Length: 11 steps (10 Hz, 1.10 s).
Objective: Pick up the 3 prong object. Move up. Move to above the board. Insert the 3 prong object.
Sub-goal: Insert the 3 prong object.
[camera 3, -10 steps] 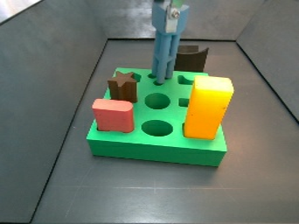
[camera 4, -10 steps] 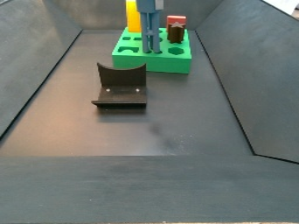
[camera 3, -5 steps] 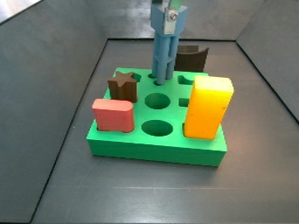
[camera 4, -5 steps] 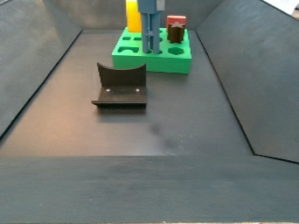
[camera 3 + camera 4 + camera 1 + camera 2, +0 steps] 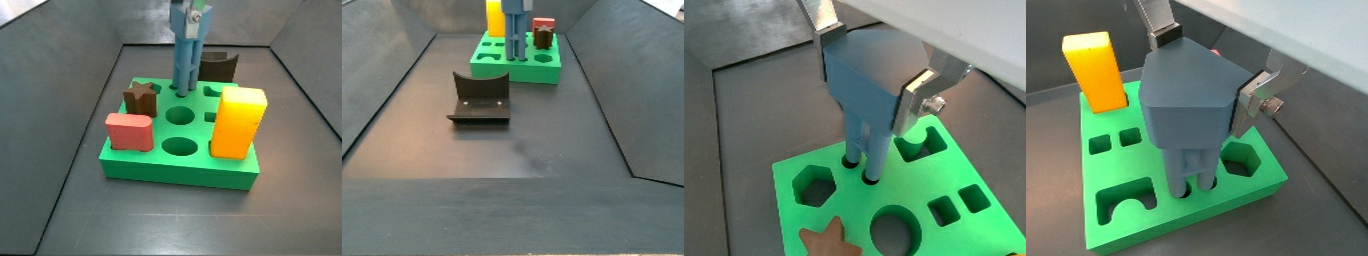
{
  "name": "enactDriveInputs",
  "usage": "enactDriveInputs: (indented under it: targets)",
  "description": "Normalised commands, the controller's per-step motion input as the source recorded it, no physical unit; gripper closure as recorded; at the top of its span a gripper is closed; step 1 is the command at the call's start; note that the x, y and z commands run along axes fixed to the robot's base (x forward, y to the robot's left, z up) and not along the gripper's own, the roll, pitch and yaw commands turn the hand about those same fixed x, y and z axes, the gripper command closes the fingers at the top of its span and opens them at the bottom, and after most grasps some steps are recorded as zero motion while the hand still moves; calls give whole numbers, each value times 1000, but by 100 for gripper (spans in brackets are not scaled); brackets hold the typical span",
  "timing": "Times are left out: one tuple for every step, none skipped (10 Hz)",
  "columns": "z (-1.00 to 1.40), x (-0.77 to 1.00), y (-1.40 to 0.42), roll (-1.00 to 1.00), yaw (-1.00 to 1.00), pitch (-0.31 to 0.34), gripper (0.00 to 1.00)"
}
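The 3 prong object [image 5: 187, 58] is a tall light-blue piece standing upright over the back part of the green board [image 5: 171, 170]. My gripper [image 5: 195, 14] is shut on its broad top. Both wrist views show the silver fingers [image 5: 823, 38] [image 5: 1261, 96] pressed on either side of the blue body [image 5: 871, 85] [image 5: 1186, 110]. The prong tips [image 5: 862, 170] meet small holes in the board [image 5: 991, 225]; how deep they sit cannot be told. In a side view the object [image 5: 517, 38] rises from the board [image 5: 513, 68] at the far end.
On the board stand a tall orange-yellow block [image 5: 238, 122], a red block [image 5: 128, 131] and a brown star block [image 5: 140, 97]. A dark brown curved-top fixture [image 5: 219, 66] sits behind. The fixture [image 5: 480, 97] stands on the floor nearer the middle. Sloped grey walls enclose the floor.
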Motion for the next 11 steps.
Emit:
enactDriveInputs:
  targets:
    - [0, -91, 0, -33, 29, -64, 100]
    - [-46, -40, 0, 0, 77, -44, 100]
    - [-149, -37, 0, 0, 94, -43, 100]
    - [-140, -40, -3, 0, 77, -54, 100]
    - [-163, -20, -40, 0, 60, -44, 100]
    - [-163, -20, -71, 0, 60, -46, 100]
    - [-149, -54, -114, 0, 26, -59, 100]
    - [-169, 0, -74, 0, 63, -54, 100]
    - [-457, 0, -3, 20, 183, -56, 100]
    - [-797, 0, 0, 64, 251, -66, 100]
    - [-971, 23, 29, 139, 297, -19, 100]
